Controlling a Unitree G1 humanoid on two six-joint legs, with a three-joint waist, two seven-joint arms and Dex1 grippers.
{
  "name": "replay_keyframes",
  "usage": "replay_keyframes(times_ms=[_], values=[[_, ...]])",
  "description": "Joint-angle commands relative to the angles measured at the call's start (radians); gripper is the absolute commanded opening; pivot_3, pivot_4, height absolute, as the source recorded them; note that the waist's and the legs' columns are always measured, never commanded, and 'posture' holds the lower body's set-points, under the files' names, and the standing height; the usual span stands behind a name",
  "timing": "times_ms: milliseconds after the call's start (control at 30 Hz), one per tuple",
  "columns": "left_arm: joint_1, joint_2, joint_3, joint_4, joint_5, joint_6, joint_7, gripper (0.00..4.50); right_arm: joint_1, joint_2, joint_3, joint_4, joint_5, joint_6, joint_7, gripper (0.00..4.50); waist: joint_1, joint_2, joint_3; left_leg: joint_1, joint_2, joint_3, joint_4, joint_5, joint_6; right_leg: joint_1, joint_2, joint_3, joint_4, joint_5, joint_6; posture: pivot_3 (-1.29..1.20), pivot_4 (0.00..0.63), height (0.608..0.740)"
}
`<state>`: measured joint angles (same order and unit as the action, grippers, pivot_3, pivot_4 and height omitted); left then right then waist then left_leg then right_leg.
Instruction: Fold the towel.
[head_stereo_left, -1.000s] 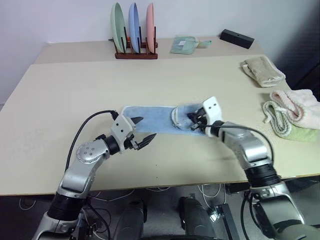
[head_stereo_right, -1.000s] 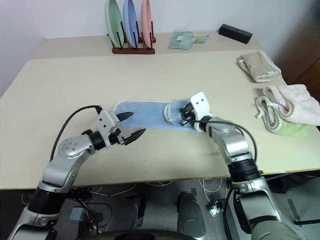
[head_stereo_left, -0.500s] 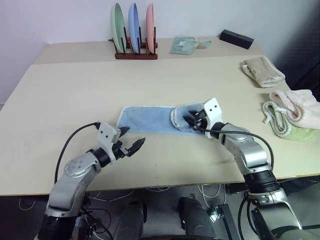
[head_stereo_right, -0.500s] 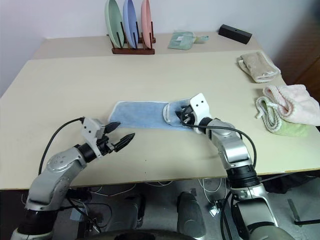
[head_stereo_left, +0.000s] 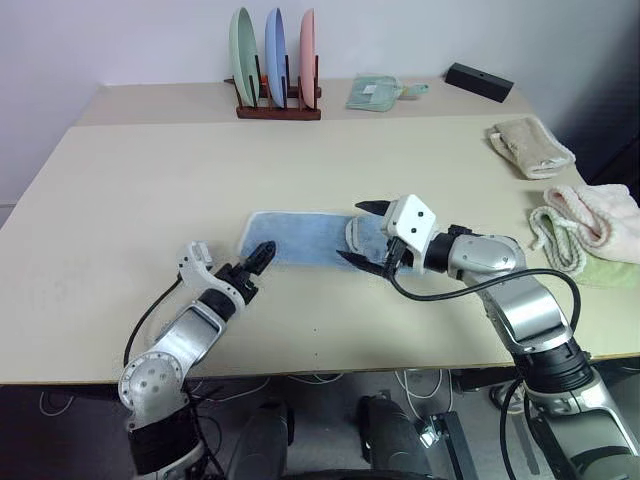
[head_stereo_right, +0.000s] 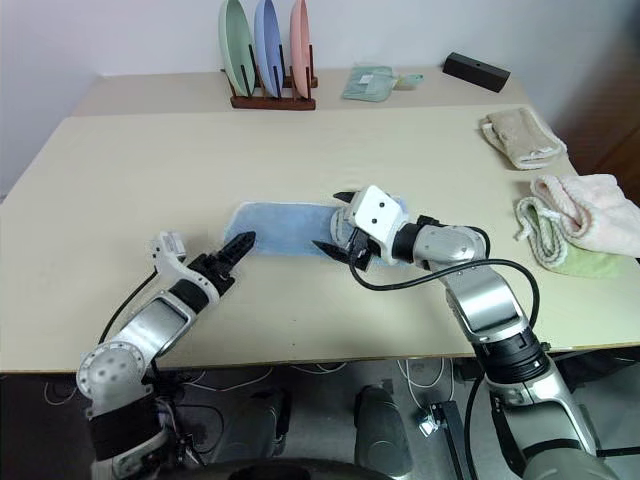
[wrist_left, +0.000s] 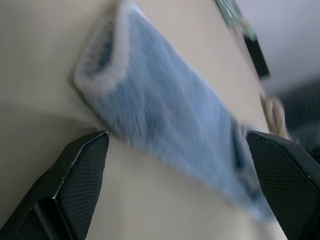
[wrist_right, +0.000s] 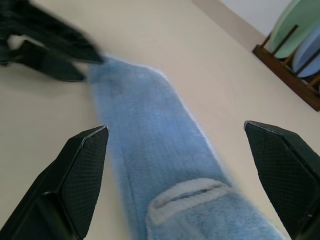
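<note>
The towel is a light blue strip lying flat across the middle of the table. Its right end is folded back on itself, with the whitish hem on top. My right gripper hovers open just over that folded end, fingers spread wide and nothing between them. My left gripper is open too, low over the table, its fingertips pointing at the towel's left end from just in front. In the right wrist view the left gripper's fingers lie at the towel's far end.
A wooden rack holding three plates stands at the back, with a green dustpan and a black box beside it. A beige folded towel and a pink-and-cream fluffy towel lie at the right edge.
My right gripper opened, let go of the towel's folded end and rose back a little. My left wrist rolled and the gripper swung low to point at the towel's left end.
</note>
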<state>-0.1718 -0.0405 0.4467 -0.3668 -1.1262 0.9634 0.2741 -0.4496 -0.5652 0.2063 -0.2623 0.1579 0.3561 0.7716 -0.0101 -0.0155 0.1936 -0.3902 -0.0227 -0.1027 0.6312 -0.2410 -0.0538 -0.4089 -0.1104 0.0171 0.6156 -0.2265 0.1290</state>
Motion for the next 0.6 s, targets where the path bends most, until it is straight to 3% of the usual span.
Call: replay_keyframes(times_ms=[33,200,233,300,533,600], values=[[-0.032,0.010,0.032,0.061,0.007,-0.059,0.081,4.50,0.010,-0.001,0.001,-0.058,-0.015,-0.017,-0.003,4.42,-0.001,0.000,0.000,0.000,0.000,0.000,0.000,0.000,0.000,0.000,0.000,0.000,0.000,0.000,0.000,0.00,0.150,0.740],[-0.093,0.036,0.022,0.139,0.011,-0.109,0.079,4.50,0.038,0.005,0.008,-0.098,-0.022,-0.001,-0.009,4.42,-0.001,0.000,0.000,0.000,0.000,0.000,0.000,0.000,0.000,0.000,0.000,0.000,0.000,0.000,-0.001,0.00,0.150,0.740],[-0.104,0.038,0.022,0.152,0.010,-0.120,0.078,4.25,0.046,0.003,0.010,-0.107,-0.024,0.002,-0.009,4.47,-0.001,0.000,0.000,0.000,0.000,0.000,0.000,0.000,0.000,0.000,0.000,0.000,0.000,0.000,-0.001,0.00,0.150,0.740],[-0.115,0.040,0.021,0.165,0.013,-0.143,0.076,3.68,0.058,0.000,0.011,-0.120,-0.028,0.007,-0.010,4.50,-0.001,0.000,0.000,0.000,0.000,0.000,0.000,0.000,0.000,0.000,0.000,0.000,0.000,0.000,-0.001,0.00,0.150,0.740],[-0.120,0.043,0.036,0.165,-0.012,-0.220,0.067,0.24,0.097,-0.015,0.018,-0.141,-0.051,0.008,-0.008,4.50,0.000,0.000,0.000,-0.001,0.000,0.000,0.000,0.000,0.000,0.000,0.000,0.000,-0.001,0.000,-0.001,0.00,0.150,0.740],[-0.127,0.051,0.052,0.154,-0.027,-0.248,0.049,0.11,0.105,-0.012,0.020,-0.149,-0.052,0.012,-0.009,4.50,0.000,0.000,0.000,-0.001,0.000,0.000,0.000,0.000,0.000,0.000,0.000,0.000,-0.002,0.000,-0.001,0.00,0.150,0.740]])
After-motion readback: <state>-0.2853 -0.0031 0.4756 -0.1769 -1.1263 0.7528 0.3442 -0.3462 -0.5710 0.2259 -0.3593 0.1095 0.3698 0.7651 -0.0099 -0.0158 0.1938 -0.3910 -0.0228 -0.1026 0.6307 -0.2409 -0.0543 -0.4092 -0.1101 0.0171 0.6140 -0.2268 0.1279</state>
